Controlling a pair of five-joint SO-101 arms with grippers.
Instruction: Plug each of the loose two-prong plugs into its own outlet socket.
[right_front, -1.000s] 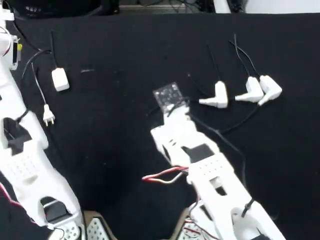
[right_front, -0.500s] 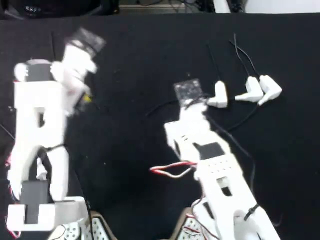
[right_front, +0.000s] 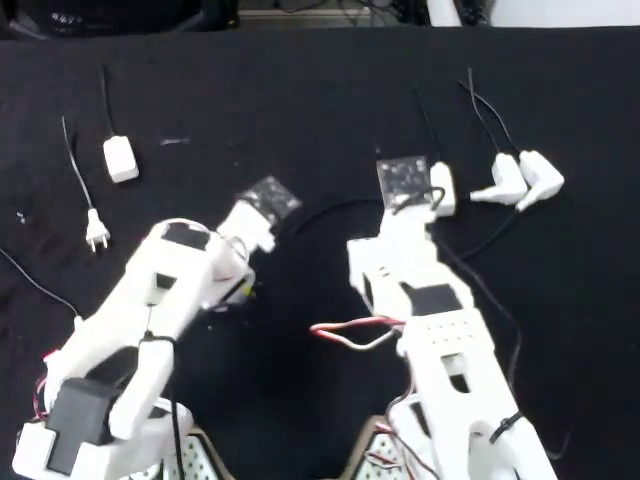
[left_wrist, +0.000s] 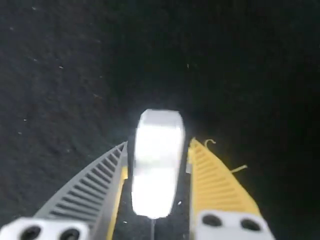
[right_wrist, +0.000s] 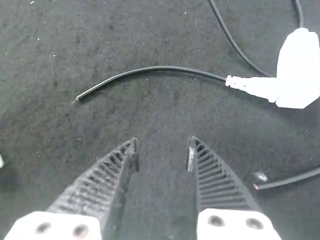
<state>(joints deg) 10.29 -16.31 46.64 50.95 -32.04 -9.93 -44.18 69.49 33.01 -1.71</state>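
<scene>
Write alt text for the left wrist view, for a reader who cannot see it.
A bright white rounded block, probably an outlet socket, lies on the black cloth between the fingers of the open left gripper. A grey finger and a yellow finger flank it closely on either side.
</scene>
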